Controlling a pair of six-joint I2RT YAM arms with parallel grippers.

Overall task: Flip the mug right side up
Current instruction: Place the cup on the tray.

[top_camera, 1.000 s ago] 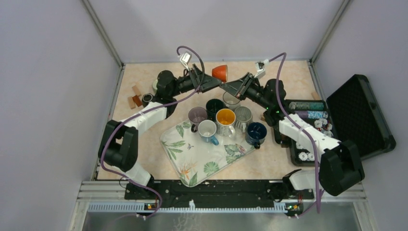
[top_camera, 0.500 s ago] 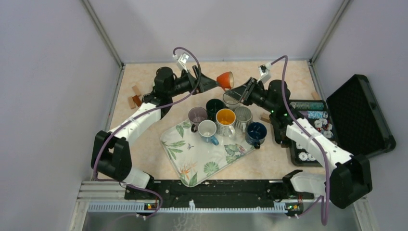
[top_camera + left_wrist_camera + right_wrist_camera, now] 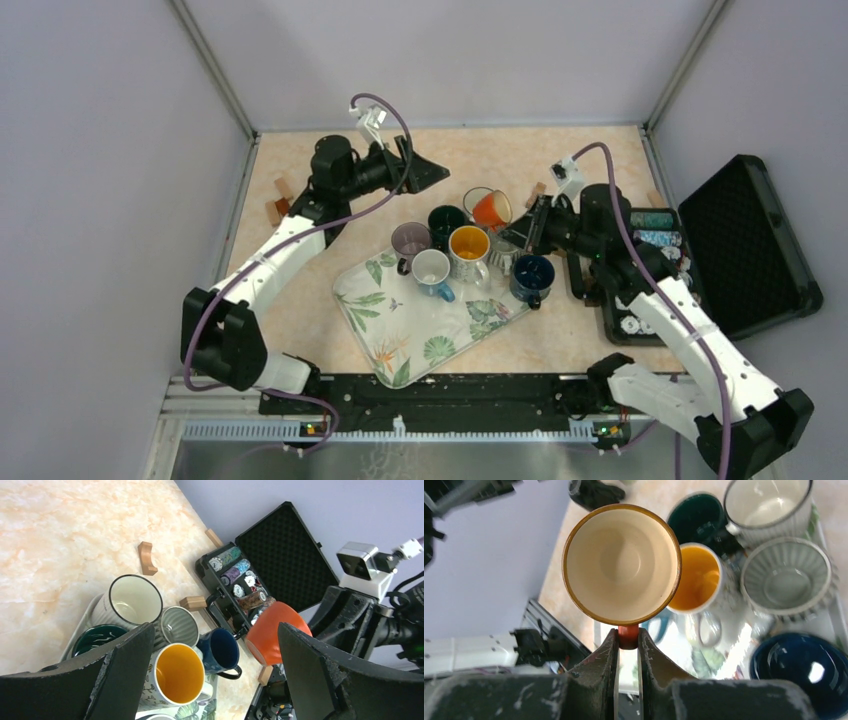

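Observation:
The orange mug [image 3: 491,209] with a cream inside is held in the air above the tray's far right mugs, tilted with its mouth facing the right wrist camera [image 3: 622,564]. My right gripper [image 3: 628,639] is shut on its orange handle [image 3: 628,635]. The mug also shows in the left wrist view [image 3: 274,632], its orange outside toward that camera. My left gripper [image 3: 428,172] is open and empty, up over the far table to the left of the mug; its two fingers [image 3: 125,665] stand wide apart.
A leaf-patterned tray [image 3: 400,330] carries several upright mugs: yellow [image 3: 468,243], dark blue [image 3: 531,272], ribbed grey [image 3: 505,238], dark green [image 3: 445,219], purple [image 3: 409,238]. An open black case [image 3: 750,235] with poker chips stands at the right. Wooden blocks [image 3: 280,205] lie at the left.
My right gripper has carried the orange mug from the far middle toward the tray, turning it mouth-up. My left gripper has let go of it and drawn back to the left.

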